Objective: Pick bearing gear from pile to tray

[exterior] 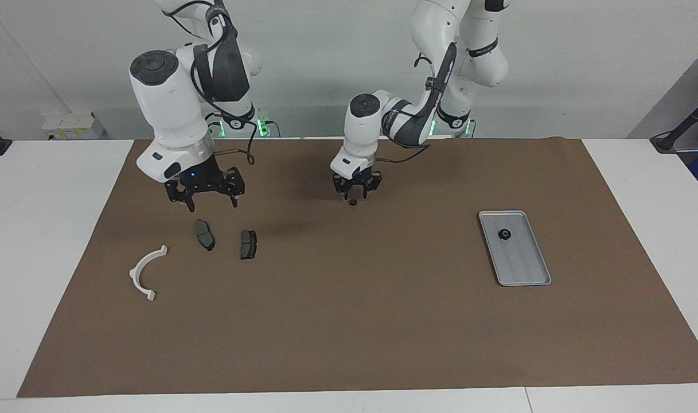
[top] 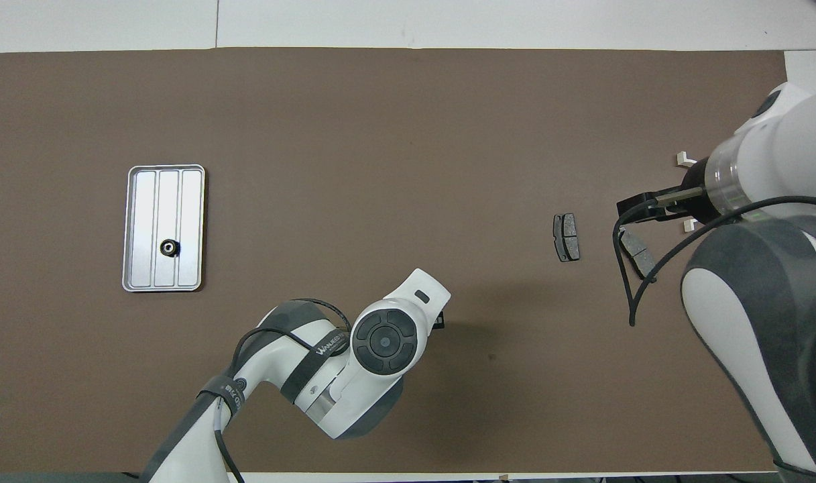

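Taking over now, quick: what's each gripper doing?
Left gripper: low over the mat, right above a small black piece; fingers spread, holding nothing.
Right gripper: open, empty, over the mat by the grey plates.

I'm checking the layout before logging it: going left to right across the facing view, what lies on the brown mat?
White half-ring bracket → first dark pad plate → second dark pad plate → small black round piece under the left gripper → tray, holding one black round piece.
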Robot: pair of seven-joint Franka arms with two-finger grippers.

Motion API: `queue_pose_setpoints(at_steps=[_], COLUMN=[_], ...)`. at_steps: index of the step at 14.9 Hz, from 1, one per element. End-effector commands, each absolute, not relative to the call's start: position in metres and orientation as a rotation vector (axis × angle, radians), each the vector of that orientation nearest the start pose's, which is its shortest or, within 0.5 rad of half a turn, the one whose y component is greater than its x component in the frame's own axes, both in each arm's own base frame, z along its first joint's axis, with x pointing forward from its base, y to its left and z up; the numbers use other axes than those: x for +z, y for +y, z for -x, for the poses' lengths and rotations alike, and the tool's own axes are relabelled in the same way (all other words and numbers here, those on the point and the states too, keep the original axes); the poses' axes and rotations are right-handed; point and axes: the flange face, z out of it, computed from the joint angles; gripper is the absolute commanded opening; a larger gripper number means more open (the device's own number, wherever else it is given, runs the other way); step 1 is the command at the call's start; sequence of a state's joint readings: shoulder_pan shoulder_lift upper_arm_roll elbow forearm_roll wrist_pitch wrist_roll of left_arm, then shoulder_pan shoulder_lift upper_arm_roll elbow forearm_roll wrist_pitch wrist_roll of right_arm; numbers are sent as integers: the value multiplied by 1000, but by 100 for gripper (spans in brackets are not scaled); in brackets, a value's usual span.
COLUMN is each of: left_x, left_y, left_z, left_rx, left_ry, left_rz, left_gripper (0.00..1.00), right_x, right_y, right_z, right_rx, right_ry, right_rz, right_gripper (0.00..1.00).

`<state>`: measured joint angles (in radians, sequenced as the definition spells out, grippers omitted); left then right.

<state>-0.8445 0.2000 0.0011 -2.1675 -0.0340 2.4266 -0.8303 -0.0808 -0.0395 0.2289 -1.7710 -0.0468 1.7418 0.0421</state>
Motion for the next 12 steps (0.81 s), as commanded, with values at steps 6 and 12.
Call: queue_pose_setpoints(at_steps=[6,12], left_x=[303,298], left_y=[-427,-427], left_z=[-366,-366], left_rx=[-45,-39], left_ry=[-46,-46], left_rz=[3218,3214], left_gripper=[55,55], right_x=[610,633], right_y=[55,50], right_z=[-518,-525], right_rx=[74,0], right_ry=[-126,-113], right_rz=[3179,3147], right_gripper=[100,100])
